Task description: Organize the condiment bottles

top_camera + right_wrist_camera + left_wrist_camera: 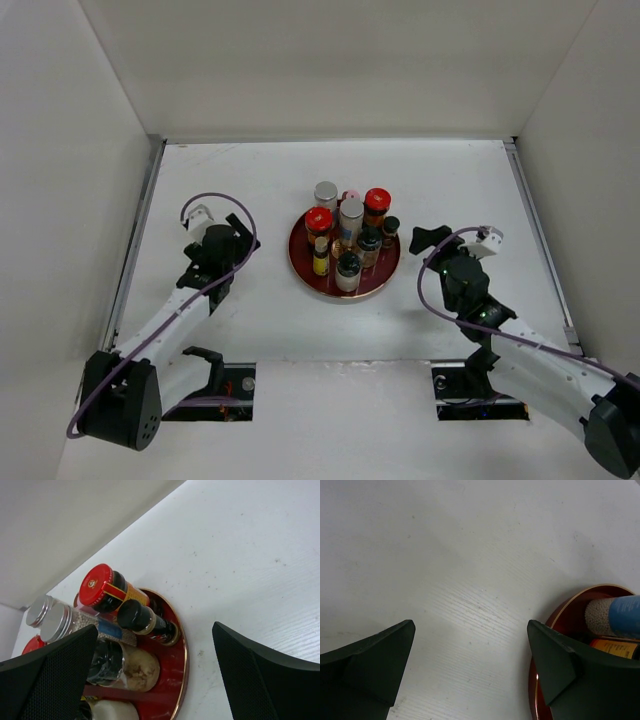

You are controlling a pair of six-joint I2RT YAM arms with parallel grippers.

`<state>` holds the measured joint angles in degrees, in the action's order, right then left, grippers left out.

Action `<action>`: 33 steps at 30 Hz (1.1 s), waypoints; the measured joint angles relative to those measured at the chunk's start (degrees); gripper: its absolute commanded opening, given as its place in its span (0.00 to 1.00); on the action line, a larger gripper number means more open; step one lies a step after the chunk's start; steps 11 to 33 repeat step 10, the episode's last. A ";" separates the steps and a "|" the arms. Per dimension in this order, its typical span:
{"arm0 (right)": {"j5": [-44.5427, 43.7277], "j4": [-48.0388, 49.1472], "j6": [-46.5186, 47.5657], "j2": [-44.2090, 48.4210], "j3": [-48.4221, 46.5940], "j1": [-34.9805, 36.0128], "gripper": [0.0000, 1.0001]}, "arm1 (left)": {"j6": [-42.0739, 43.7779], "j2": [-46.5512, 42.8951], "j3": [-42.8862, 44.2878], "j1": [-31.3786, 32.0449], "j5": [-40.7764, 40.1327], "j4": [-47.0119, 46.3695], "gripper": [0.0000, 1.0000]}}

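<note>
Several condiment bottles stand packed on a dark red round plate (pixel 300 268) at mid-table. They include two red-lidded jars (pixel 377 200) (pixel 318 219), silver-capped cylinders (pixel 351 211) (pixel 325 191), a pink cap (pixel 350 195), black-capped ones (pixel 369 241) (pixel 348 265) and a tiny yellow one (pixel 321 263). My left gripper (pixel 222 238) is open and empty, left of the plate; its view (pixel 470 650) shows the plate rim (pixel 560 611) and a blue-labelled cylinder (pixel 620 615). My right gripper (pixel 430 242) is open and empty just right of the plate; its view (pixel 154 627) shows a red-lidded jar (pixel 100 587) and a black-capped bottle (pixel 137 616).
White walls enclose the table on the left, back and right. Two dark recesses (pixel 225 385) (pixel 470 390) sit by the arm bases at the near edge. The plate rim (pixel 181 680) lies left of my right fingers.
</note>
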<state>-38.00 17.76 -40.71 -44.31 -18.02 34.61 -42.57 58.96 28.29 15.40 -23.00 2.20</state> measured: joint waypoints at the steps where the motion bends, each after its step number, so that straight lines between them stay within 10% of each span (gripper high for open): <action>1: 0.52 -0.17 -0.28 -0.20 0.00 -0.07 1.00 | -0.07 0.07 0.00 0.17 0.20 0.00 1.00; 33: 2.08 -0.39 -1.36 -0.22 0.09 -0.07 1.00 | 0.07 0.07 0.00 3.43 0.61 -0.42 1.00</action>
